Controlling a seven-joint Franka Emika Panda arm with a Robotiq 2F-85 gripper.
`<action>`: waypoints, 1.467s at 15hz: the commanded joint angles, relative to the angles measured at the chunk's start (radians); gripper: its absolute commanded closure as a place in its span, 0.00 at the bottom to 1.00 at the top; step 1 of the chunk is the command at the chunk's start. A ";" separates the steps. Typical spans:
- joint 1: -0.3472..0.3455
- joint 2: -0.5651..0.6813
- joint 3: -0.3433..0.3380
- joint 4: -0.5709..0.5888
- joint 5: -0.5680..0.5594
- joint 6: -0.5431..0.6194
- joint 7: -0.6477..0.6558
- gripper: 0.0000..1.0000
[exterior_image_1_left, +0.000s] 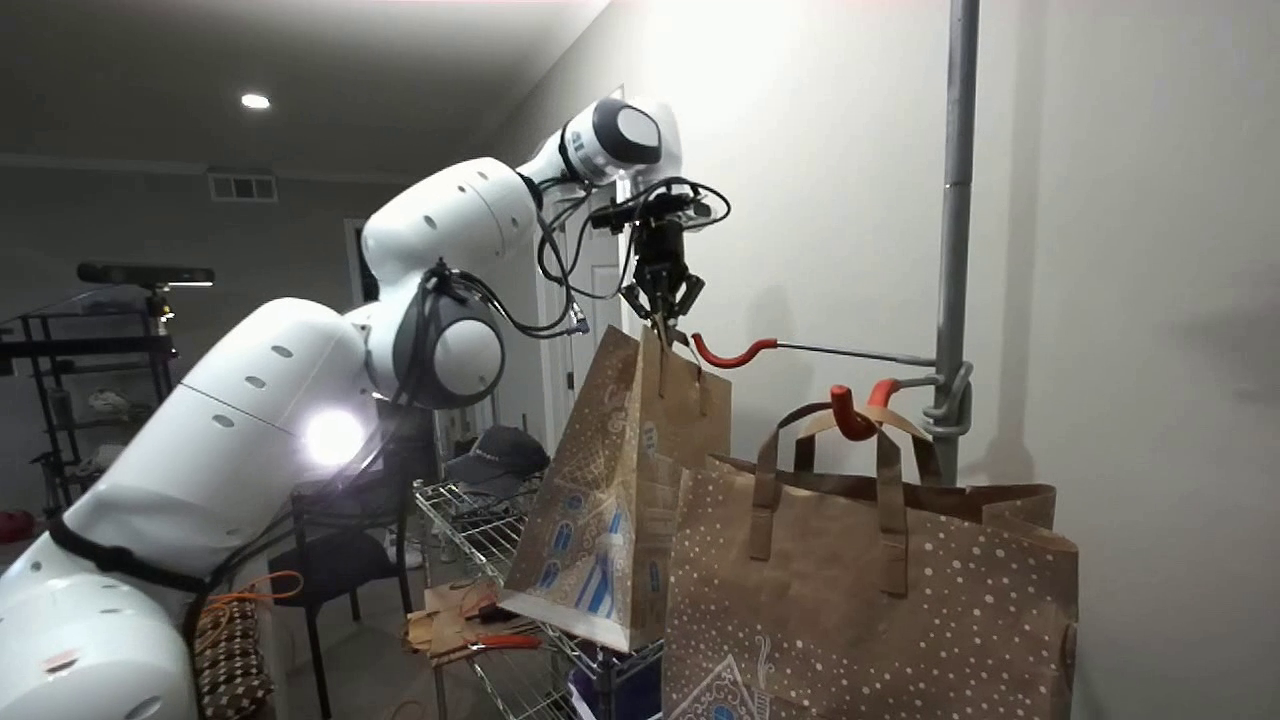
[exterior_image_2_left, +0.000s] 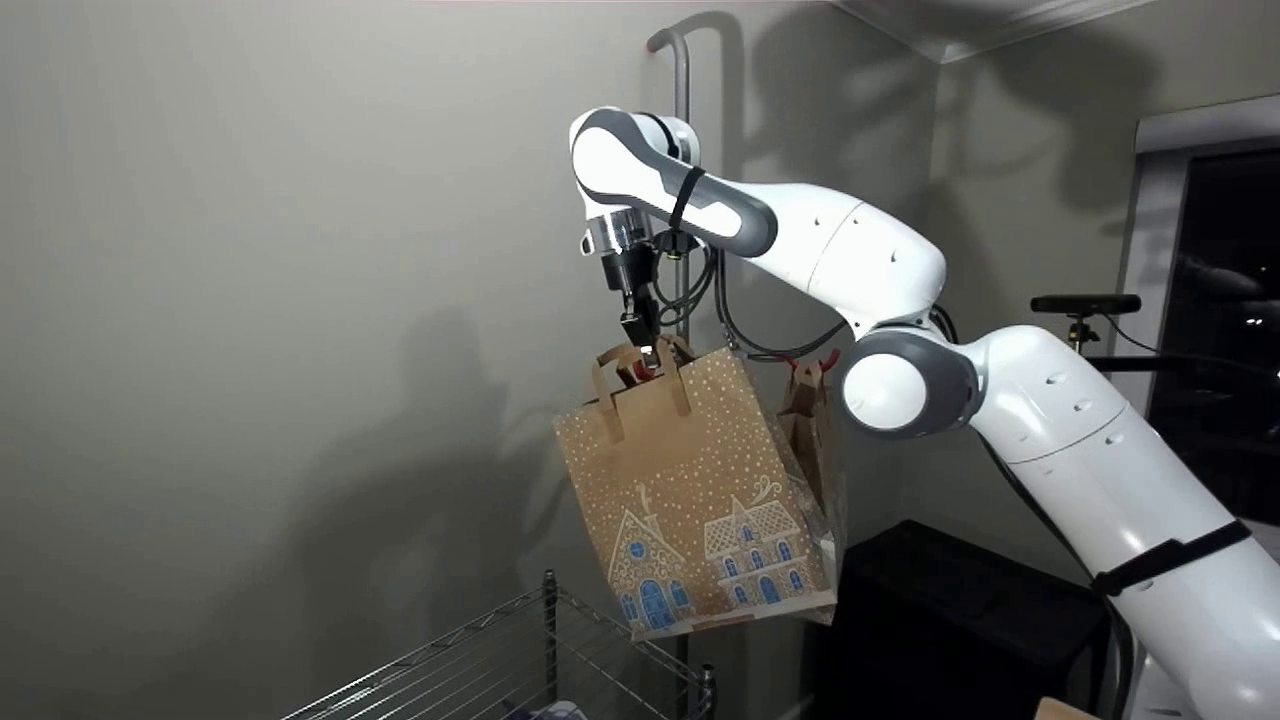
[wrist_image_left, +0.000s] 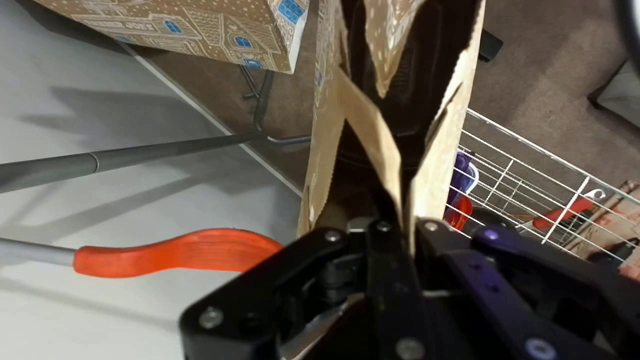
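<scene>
My gripper (exterior_image_1_left: 662, 318) is shut on the paper handle (wrist_image_left: 372, 132) of a brown paper bag (exterior_image_1_left: 590, 500) printed with white and blue houses. The bag hangs tilted below the fingers in both exterior views; its printed front (exterior_image_2_left: 690, 470) faces the camera in an exterior view. In the wrist view the fingers (wrist_image_left: 406, 235) pinch the paper and the bag's dark inside shows. A red-tipped hook (exterior_image_1_left: 735, 355) is close beside the gripper and handles; it also shows in the wrist view (wrist_image_left: 175, 252). Its tip there is hidden behind the gripper, and I cannot tell whether a handle loops over it.
A second similar bag (exterior_image_1_left: 870, 560) hangs by its handles from another red-tipped hook (exterior_image_1_left: 852, 415). Both hooks come off a grey upright pole (exterior_image_1_left: 958, 220) near the wall. A wire rack (exterior_image_2_left: 440, 650) stands below, with a dark cap (exterior_image_1_left: 500, 455) on it. A dark box-like object (exterior_image_2_left: 940, 620) stands behind.
</scene>
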 joint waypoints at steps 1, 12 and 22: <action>-0.070 0.019 0.015 -0.001 0.050 0.026 -0.044 1.00; -0.049 -0.059 0.008 -0.006 0.040 0.052 -0.068 1.00; -0.084 -0.032 -0.007 -0.014 0.056 0.061 0.077 0.99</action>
